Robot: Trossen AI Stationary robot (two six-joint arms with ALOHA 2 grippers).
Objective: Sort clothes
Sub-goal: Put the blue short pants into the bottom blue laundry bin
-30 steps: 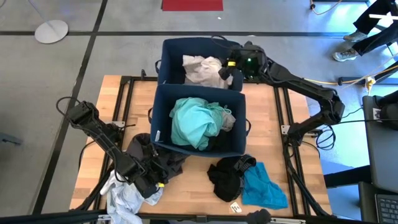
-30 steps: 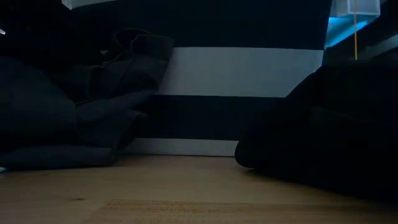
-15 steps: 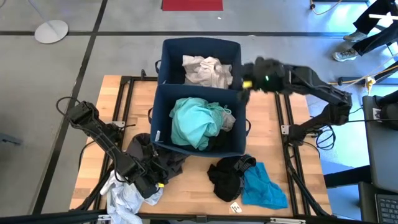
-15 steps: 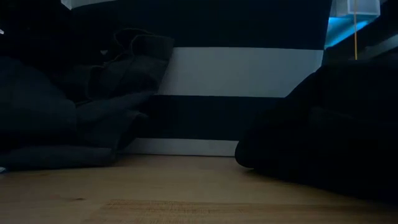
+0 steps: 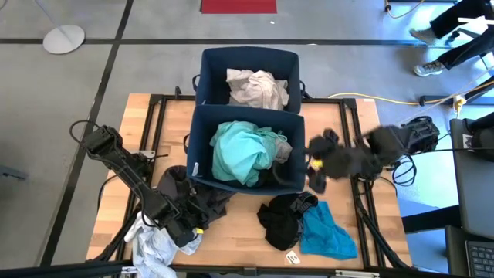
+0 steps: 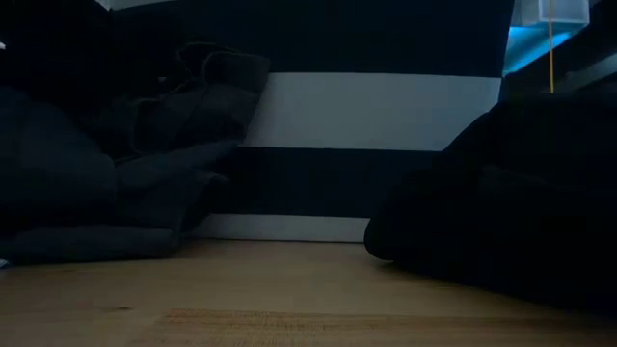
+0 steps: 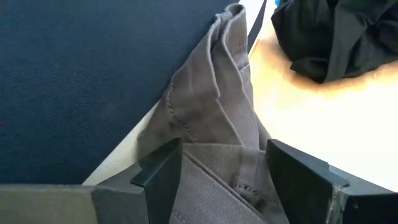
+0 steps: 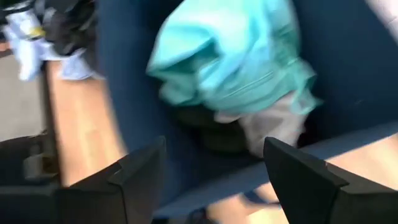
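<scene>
Two navy bins stand in a row. The far bin (image 5: pixel 212 66) holds a cream garment (image 5: pixel 257 88). The near bin (image 5: pixel 202 131) holds a turquoise garment (image 5: pixel 241 152). A dark grey garment (image 5: pixel 202 202) lies on the table and leans on the near bin's near-left corner. My left gripper (image 7: pixel 230 180) stands open over it. A white garment (image 5: pixel 154 247), a black one (image 5: pixel 282 220) and a teal-blue one (image 5: pixel 328 233) lie near the front edge. My right gripper (image 8: pixel 214 180) hangs open with nothing between its fingers, by the near bin's right wall. My left gripper has its open fingers (image 7: pixel 160 174) on either side of a seamed fold (image 7: pixel 217 155) of the dark grey garment. It comes at the fold slanting down from the table's left. I cannot tell whether the fingers touch the cloth.
In the low view the near bin's white stripe (image 6: pixel 376 111) fills the back. The grey garment (image 6: pixel 145 164) lies at the left there and the black garment (image 6: pixel 501 202) at the right. Bare wood (image 5: pixel 123 139) lies left of the bins. A person's feet (image 5: pixel 432 66) show beyond the table's far right.
My right arm has swung away from over the far bin, toward the table's near edge and a little to the right. Its gripper now hangs beside the near bin's right wall. It carries nothing. The clothes lie as before.
</scene>
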